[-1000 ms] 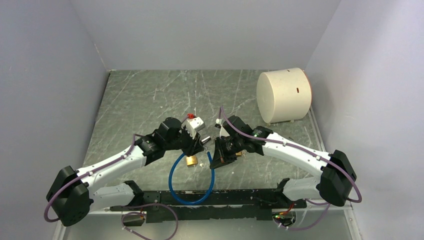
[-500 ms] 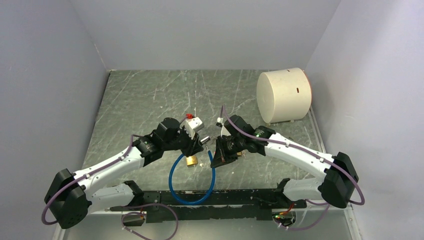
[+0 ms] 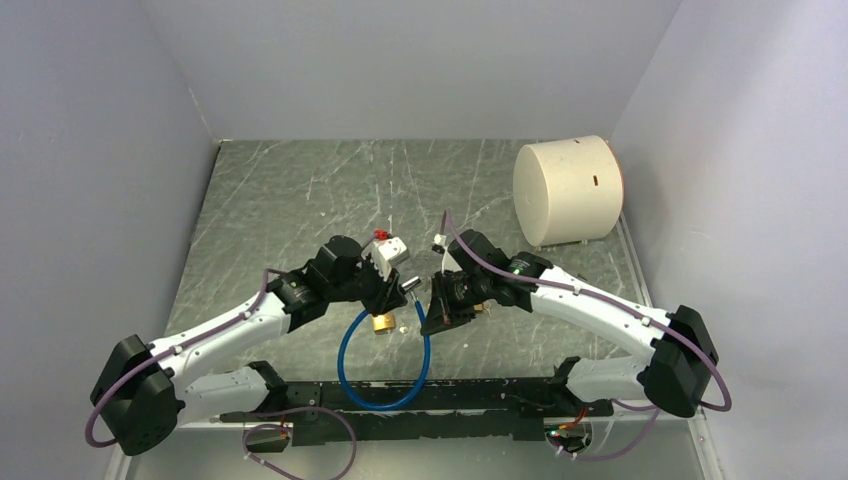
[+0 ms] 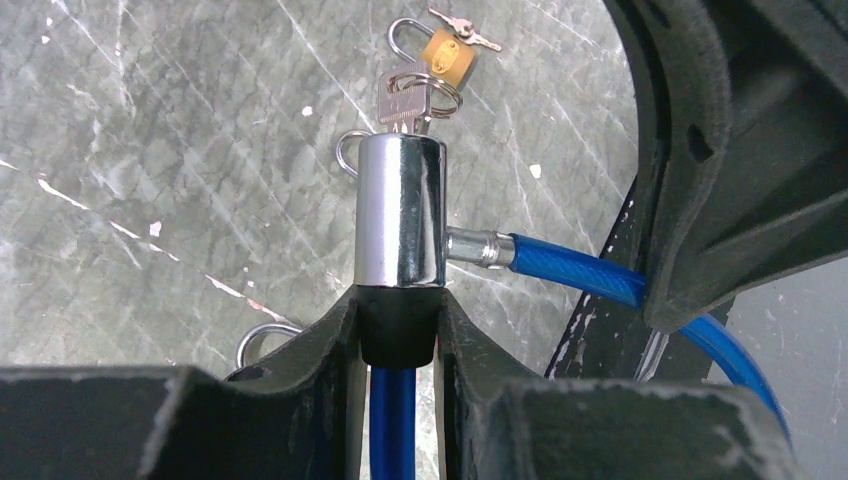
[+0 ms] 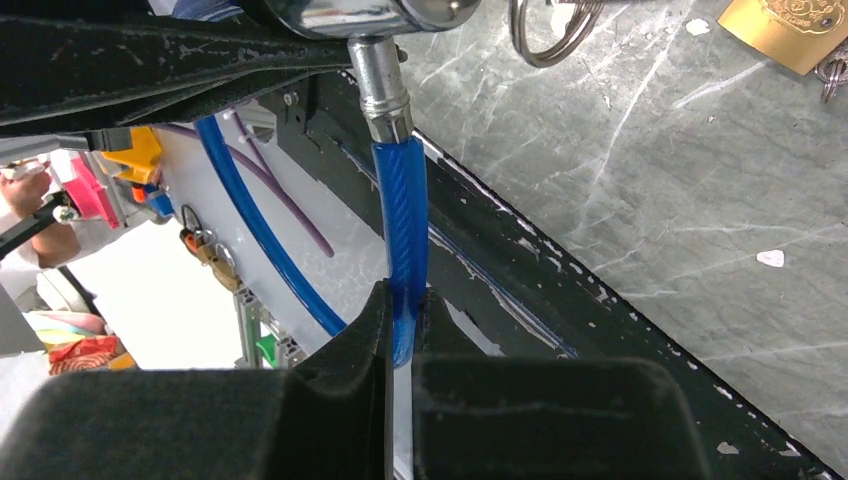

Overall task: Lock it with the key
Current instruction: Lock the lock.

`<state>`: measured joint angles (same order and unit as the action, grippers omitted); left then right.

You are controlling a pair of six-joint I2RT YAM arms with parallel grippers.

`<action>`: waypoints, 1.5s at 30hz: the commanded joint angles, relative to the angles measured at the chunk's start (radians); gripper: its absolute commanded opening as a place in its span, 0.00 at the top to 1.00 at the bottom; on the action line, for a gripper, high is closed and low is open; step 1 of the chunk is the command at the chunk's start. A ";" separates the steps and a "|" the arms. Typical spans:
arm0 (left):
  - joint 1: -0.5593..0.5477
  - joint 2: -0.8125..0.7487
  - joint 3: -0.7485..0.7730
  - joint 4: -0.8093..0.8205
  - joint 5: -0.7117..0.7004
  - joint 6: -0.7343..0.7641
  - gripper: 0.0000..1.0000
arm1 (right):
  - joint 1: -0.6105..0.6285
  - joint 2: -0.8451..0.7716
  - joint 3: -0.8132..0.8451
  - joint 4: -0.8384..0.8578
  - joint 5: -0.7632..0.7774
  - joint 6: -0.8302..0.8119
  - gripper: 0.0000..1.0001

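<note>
The lock is a blue cable [image 3: 385,372] with a chrome cylinder head [image 4: 400,210]. My left gripper [image 4: 398,300] is shut on the black collar at the bottom of that head and holds it tilted over. A silver key [image 4: 403,104] on a key ring sticks out of the head's far end. The cable's metal end [image 5: 378,85] sits in the side of the chrome head [image 5: 370,12]. Just below that end, my right gripper [image 5: 405,300] is shut on the blue cable [image 5: 403,210]. In the top view the two grippers [image 3: 392,290] [image 3: 432,310] meet at mid-table.
A small brass padlock [image 4: 447,58] with its own keys lies on the grey marbled table [image 3: 300,200] close to the lock head. A big cream cylinder [image 3: 567,190] lies at the back right. Grey walls enclose three sides. The black base rail [image 3: 420,400] runs along the near edge.
The left arm has shifted very slightly, nudging the lock head a little. Both grips are unchanged.
</note>
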<state>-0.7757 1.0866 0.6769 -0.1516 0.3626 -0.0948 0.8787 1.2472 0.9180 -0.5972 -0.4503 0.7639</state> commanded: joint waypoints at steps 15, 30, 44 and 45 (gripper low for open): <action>-0.026 0.011 0.011 0.035 0.106 -0.023 0.97 | -0.017 0.038 0.166 -0.027 0.100 -0.020 1.00; -0.025 0.015 -0.020 0.121 0.187 -0.095 0.98 | -0.017 0.041 0.218 -0.058 0.179 -0.030 1.00; -0.053 0.044 -0.031 0.193 0.213 -0.148 0.98 | -0.015 0.118 0.311 -0.124 0.285 -0.037 1.00; -0.058 0.050 -0.027 0.189 0.215 -0.147 0.98 | -0.015 0.125 0.316 -0.128 0.299 -0.036 1.00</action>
<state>-0.7807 1.1275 0.6430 -0.0044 0.4213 -0.2062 0.8761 1.3537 1.1393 -0.8745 -0.2779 0.7181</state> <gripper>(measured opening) 0.287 0.045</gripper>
